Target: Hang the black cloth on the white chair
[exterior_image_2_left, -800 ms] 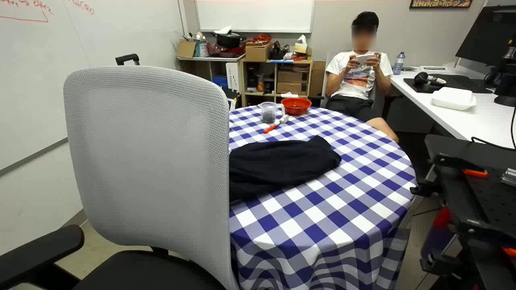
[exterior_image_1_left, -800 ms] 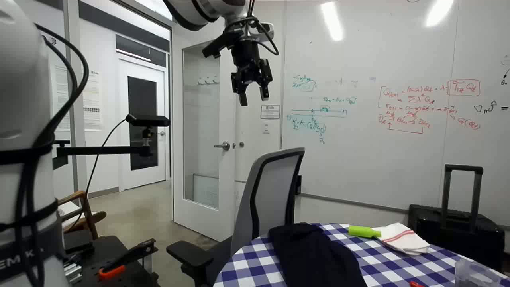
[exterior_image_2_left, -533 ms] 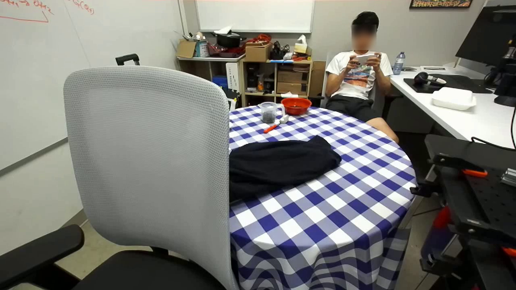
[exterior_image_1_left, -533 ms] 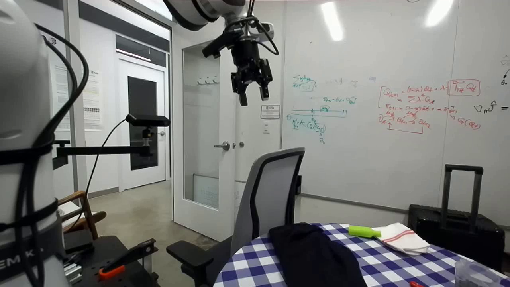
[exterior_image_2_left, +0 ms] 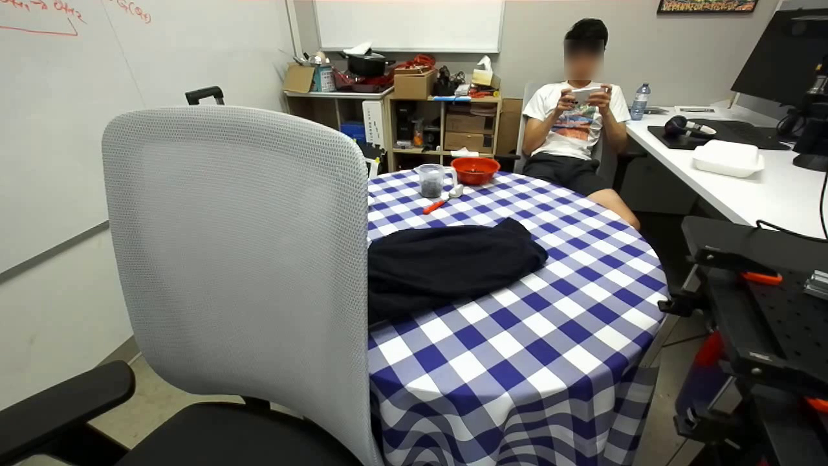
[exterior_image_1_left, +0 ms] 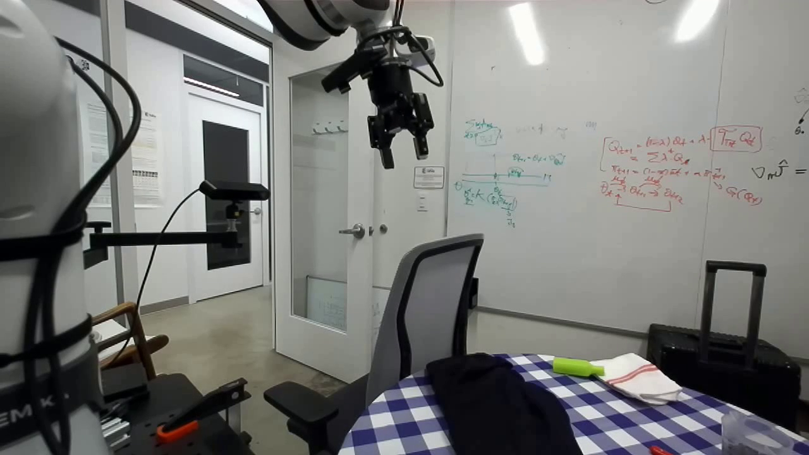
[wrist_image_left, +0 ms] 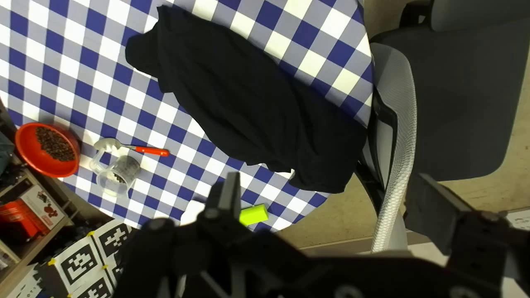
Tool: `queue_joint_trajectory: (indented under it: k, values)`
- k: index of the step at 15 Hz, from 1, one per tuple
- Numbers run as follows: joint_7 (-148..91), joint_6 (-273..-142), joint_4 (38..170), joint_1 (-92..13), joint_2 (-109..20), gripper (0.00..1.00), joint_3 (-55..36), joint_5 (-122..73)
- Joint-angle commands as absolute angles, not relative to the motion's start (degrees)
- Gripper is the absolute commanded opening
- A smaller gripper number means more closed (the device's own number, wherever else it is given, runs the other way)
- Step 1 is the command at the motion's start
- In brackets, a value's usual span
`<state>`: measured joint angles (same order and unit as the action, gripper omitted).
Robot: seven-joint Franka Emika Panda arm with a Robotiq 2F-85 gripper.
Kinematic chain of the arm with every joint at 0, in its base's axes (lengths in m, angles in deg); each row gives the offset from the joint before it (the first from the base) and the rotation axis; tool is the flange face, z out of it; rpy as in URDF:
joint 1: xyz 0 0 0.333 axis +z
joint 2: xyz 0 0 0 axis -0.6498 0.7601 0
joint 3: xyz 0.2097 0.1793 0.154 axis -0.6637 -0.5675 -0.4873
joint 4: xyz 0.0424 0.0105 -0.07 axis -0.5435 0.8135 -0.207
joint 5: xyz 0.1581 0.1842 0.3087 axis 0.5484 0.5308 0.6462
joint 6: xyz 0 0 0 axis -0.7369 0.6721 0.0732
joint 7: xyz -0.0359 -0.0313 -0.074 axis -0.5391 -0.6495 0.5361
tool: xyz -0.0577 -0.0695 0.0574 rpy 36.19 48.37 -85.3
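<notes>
In an exterior view the gripper (exterior_image_1_left: 404, 155) hangs high, fingers (exterior_image_1_left: 387, 157) wide apart; next, the chair (exterior_image_1_left: 436, 313), just beside the table (exterior_image_1_left: 389, 424) edge, and here's the black cloth (exterior_image_1_left: 499, 404), sprawling inward from that edge; then a green cylinder (exterior_image_1_left: 576, 367) and striped towel (exterior_image_1_left: 639, 380) at the far edge.

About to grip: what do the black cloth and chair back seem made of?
Black cloth: matte, soft-looking fabric, judging by its loose folds and lack of shine; fibre unclear.
Chair back: dull light-grey mesh, probably synthetic, since a fine grid shows across it.
</notes>
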<state>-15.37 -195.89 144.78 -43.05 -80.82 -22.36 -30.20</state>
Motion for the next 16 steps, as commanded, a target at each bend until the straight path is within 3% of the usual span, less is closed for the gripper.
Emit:
queue_joint_trajectory:
  k: [1, 16]
  values:
    - [-12.78, -197.70, 143.48, -43.61, -76.56, 1.00, -21.21, -31.63]
    - [-15.69, -221.71, 143.53, -53.46, -48.85, 1.00, -2.76, -18.43]
